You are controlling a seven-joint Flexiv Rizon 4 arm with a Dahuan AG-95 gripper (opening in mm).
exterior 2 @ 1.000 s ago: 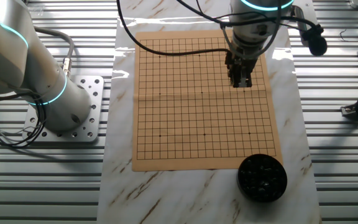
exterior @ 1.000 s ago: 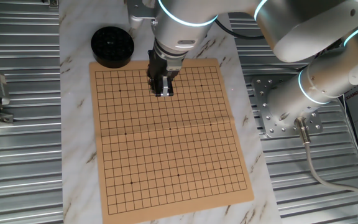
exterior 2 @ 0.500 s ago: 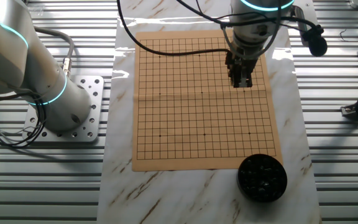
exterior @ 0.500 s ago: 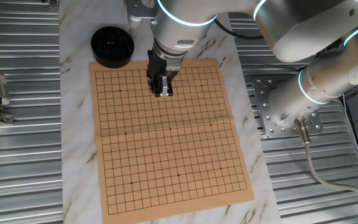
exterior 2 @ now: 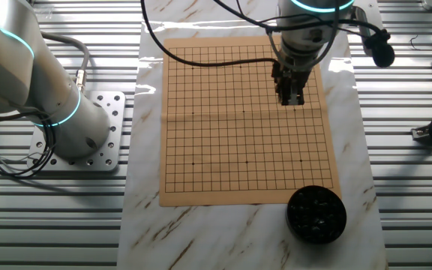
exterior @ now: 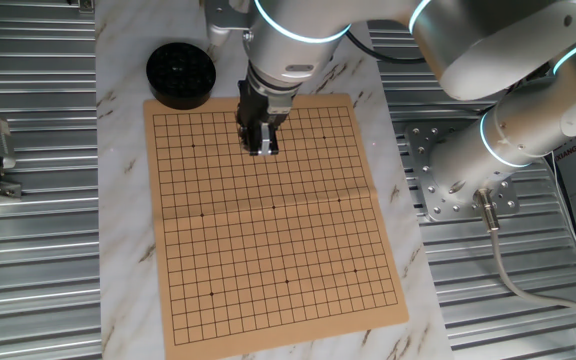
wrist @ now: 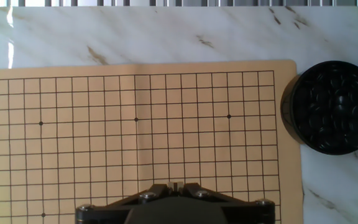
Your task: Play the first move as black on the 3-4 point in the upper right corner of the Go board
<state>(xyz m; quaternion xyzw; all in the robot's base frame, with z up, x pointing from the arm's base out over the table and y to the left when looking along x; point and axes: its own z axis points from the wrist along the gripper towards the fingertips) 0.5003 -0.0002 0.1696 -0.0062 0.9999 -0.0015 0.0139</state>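
The tan Go board point(exterior: 268, 240) lies on the marble table with no stone on its grid. It also shows in the other fixed view point(exterior 2: 238, 142) and in the hand view point(wrist: 135, 149). My gripper point(exterior: 261, 149) hangs above the board's top-middle part, fingers pressed together, also seen in the other fixed view point(exterior 2: 294, 100). In the hand view the gripper point(wrist: 176, 185) shows at the bottom edge, its tips nearly touching. No single black stone shows on the board or between the fingers. The round black bowl point(wrist: 332, 107) holds several black stones.
The black bowl point(exterior: 180, 74) stands off the board's corner on the marble; in the other fixed view the bowl point(exterior 2: 316, 214) is at the lower right. The arm's base point(exterior: 468, 180) and mounting plate sit beside the table. Ribbed metal surrounds the marble slab.
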